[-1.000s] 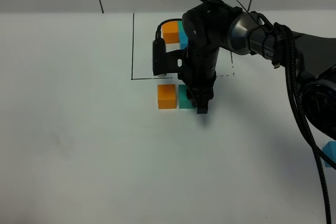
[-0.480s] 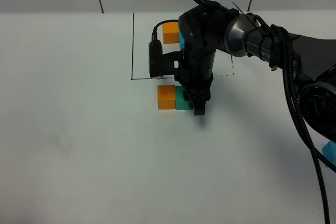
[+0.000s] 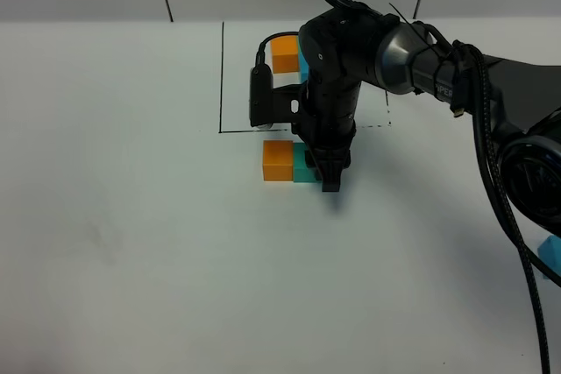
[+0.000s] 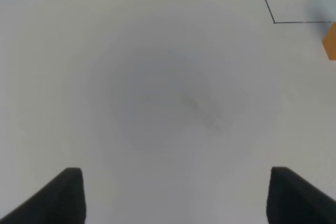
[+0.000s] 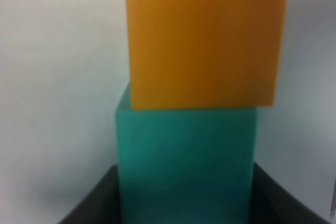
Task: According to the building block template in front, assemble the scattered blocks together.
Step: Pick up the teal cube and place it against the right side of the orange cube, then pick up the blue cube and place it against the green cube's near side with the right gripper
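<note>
Teal block [image 3: 301, 166] touching orange block [image 3: 278, 161], row left-right, right gripper [image 3: 329, 174] clasping teal

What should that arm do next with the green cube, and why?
Probably open the right tool and lift clear: the teal cube it grips sits flush against the orange cube, so that pair looks joined. The blue cube lies apart at the right edge.

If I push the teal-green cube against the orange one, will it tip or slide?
The teal-green cube looks rigid and flat-faced, so it probably slides, not rolls. Matte faces should grip in the right pincer. The orange cube touches it unheld, likely shifting.
</note>
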Available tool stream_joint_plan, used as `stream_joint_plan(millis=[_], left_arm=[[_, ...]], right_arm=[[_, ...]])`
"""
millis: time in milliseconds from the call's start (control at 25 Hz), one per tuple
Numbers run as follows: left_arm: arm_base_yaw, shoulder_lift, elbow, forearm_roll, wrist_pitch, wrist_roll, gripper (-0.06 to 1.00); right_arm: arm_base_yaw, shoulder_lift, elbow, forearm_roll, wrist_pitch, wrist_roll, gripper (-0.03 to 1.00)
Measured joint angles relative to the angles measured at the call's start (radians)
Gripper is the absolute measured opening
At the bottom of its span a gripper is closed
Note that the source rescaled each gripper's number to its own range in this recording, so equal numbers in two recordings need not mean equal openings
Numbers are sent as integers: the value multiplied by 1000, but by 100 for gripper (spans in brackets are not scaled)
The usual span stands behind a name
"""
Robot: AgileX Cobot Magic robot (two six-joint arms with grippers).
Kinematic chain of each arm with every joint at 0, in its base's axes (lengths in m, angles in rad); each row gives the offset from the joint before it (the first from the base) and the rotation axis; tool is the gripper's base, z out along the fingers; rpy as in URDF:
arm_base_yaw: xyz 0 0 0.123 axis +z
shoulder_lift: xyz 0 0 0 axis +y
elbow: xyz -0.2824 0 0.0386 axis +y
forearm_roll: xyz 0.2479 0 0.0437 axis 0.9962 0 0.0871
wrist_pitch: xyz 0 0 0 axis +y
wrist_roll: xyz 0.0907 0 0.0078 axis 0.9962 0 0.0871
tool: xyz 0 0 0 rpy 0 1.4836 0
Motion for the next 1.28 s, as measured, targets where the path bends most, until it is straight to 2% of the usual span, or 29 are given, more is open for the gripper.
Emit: stream_joint_plan(millis=[920,1040,1160,1280], left_arm=[[0,0,0,0,0,2,54],[0,0,0,0,0,2,54],[0,0,0,0,0,2,54],[0,0,0,0,0,2,54]], right_arm=[[-6,1,0,7,-34,-13,2],[-6,9,0,-2,-36,-13,12],[-6,8,0,-23,-13,-8,35],[-7,-21,0,-42,8,20,62]])
